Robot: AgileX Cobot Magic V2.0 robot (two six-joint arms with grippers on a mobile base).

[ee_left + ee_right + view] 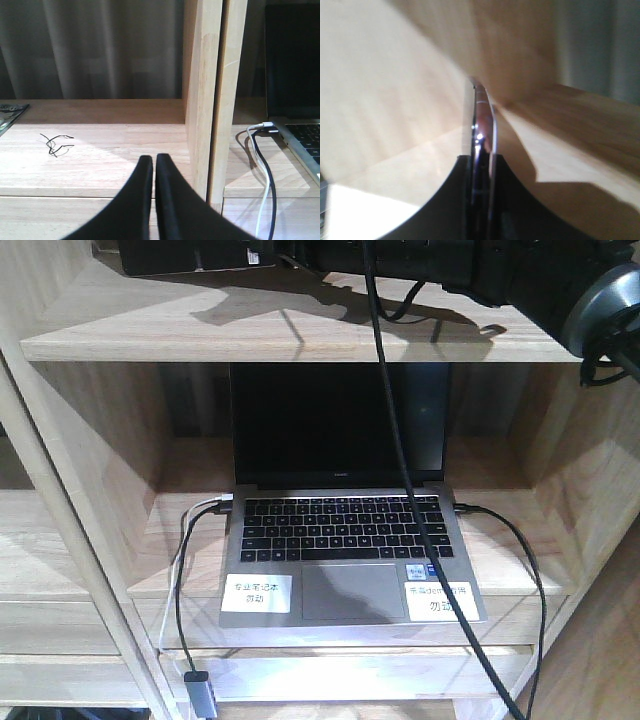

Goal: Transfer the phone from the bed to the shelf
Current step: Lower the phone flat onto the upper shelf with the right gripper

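The phone (482, 135) is gripped edge-on by the right gripper (481, 165) above the shelf (395, 130); the left gripper (153, 165) is held closed, empty, over pale planks.

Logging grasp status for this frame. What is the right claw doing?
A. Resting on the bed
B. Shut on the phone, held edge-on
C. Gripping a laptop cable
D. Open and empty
B: in the right wrist view the right claw clamps the slim phone edge-on before the wooden shelf.
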